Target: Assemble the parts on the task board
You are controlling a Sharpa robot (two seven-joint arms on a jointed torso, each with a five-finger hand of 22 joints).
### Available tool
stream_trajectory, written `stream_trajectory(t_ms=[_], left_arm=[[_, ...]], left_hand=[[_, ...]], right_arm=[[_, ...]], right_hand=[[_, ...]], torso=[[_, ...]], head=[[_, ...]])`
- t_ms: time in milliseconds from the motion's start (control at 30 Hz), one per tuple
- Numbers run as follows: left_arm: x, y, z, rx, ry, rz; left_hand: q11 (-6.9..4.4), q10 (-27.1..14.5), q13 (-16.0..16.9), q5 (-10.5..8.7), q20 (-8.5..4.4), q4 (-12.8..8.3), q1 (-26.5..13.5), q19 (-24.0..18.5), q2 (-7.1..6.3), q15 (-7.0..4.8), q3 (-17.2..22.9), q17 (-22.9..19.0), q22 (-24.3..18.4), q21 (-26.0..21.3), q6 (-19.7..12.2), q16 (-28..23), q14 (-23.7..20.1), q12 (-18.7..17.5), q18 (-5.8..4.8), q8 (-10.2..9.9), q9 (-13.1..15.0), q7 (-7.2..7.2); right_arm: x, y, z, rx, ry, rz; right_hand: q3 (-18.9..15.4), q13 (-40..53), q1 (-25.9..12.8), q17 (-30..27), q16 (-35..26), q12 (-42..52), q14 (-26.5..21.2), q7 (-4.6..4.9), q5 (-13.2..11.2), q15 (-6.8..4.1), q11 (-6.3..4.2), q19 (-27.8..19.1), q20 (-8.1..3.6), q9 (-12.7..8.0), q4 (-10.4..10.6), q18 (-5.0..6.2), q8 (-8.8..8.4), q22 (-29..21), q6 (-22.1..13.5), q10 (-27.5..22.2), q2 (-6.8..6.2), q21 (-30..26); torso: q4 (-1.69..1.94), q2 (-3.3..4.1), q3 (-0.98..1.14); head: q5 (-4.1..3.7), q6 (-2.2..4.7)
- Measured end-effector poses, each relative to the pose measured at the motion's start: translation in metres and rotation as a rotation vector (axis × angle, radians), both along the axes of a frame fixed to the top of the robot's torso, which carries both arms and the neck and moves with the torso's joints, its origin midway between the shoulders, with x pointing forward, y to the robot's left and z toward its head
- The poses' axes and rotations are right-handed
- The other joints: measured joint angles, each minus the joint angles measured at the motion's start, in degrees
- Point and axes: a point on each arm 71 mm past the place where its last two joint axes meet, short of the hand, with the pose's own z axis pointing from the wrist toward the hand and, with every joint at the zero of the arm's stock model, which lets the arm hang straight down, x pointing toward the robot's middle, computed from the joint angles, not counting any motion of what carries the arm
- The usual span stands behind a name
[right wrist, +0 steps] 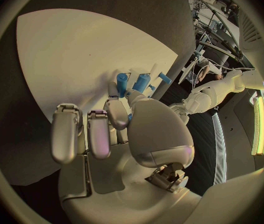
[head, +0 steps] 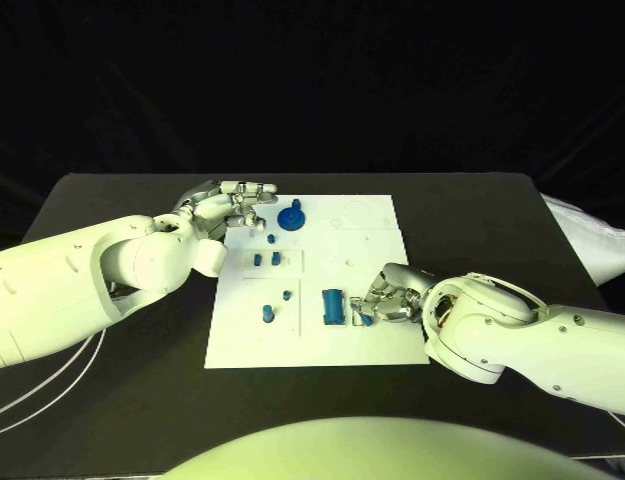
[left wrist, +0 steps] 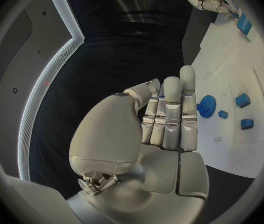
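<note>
The white task board (head: 370, 225) lies in the middle of the black bench (head: 125, 200), and small blue parts are spread over its left half. A blue gear (head: 292, 215) stands near the board's far left corner; two small blue blocks (head: 266, 260) sit side by side in a shallow outlined recess further toward the robot, and a small blue peg (head: 285, 295) and another small blue piece (head: 268, 314) lie in the recess nearer still. A blue cylinder (head: 335, 305) lies in the neighbouring recess. The left robot hand (head: 236, 205) hovers at the board's far left edge, just beside the gear; in the left wrist view its fingers (left wrist: 172, 115) stand straight and close together with the thumb alongside, and nothing sits in them, so it holds nothing. The right robot hand (head: 393, 296) hovers over the board's near right part, just beside the blue cylinder. In the right wrist view its thumb and one finger (right wrist: 116, 112) come together at a small blue piece (right wrist: 130, 117), while the other fingers are spread away; whether that piece is truly pinched I cannot tell. A white bag (head: 601, 245) lies at the right edge of the bench.
</note>
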Motion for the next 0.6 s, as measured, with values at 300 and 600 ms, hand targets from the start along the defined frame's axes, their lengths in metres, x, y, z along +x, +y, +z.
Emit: stream_trajectory(t_ms=[300, 600], left_arm=[[0.0, 0.0, 0.0, 0.0, 0.001, -0.001], [-0.0002, 0.0, -0.0001, 0.001, 0.002, -0.002]], left_hand=[[0.0, 0.0, 0.0, 0.0, 0.0, 0.0, 0.0, 0.0, 0.0, 0.0, 0.0, 0.0, 0.0, 0.0, 0.0, 0.0, 0.0, 0.0, 0.01, 0.0, 0.0, 0.0], [0.0, 0.0, 0.0, 0.0, 0.0, 0.0, 0.0, 0.0, 0.0, 0.01, 0.0, 0.01, 0.0, 0.0, 0.0, 0.0, 0.01, 0.0, 0.01, 0.0, 0.0, 0.0]], right_arm=[[-0.0001, 0.0007, 0.0, -0.003, -0.004, 0.004], [-0.0013, 0.0024, -0.0008, -0.002, -0.002, 0.008]], right_hand=[[2.21, 0.48, -2.01, 0.01, 0.0, -0.01, -0.1, 0.08, -0.68, -0.09, 0.07, 0.0, 0.0, 0.31, 0.79, 0.0, 0.0, 0.15, -0.07, 0.08, 0.07, 0.01], [4.72, 1.32, -6.16, 0.01, 0.54, 0.86, -0.22, -0.43, -0.46, -0.23, -0.54, 0.0, 0.01, 0.6, 1.33, 0.0, 0.37, 0.79, 0.41, 0.76, 0.68, 0.4]], torso=[[0.02, 0.0, -0.03], [0.03, 0.0, -0.05]], head=[[-0.05, -0.05], [0.03, -0.07]])
